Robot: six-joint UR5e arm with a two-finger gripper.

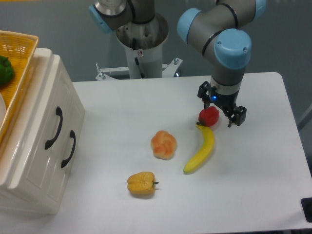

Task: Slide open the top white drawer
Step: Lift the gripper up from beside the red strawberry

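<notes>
The top white drawer (46,122) is the upper panel of a glossy cream-white cabinet at the left edge. It is shut, and its curved black handle (54,127) stands out from the front. The matching lower drawer front (69,148) is shut too. My gripper (220,106) hangs far to the right, near the table's back right. It points down with its jaws apart, above a small red fruit (208,116). I cannot tell whether the fingers touch the fruit. The gripper is well apart from the cabinet.
A yellow wicker basket (22,48) holding a green pepper (5,70) sits on top of the cabinet. On the table lie a banana (201,148), a peach-orange fruit (164,144) and a yellow pepper (141,184). The robot base (142,44) stands at the back.
</notes>
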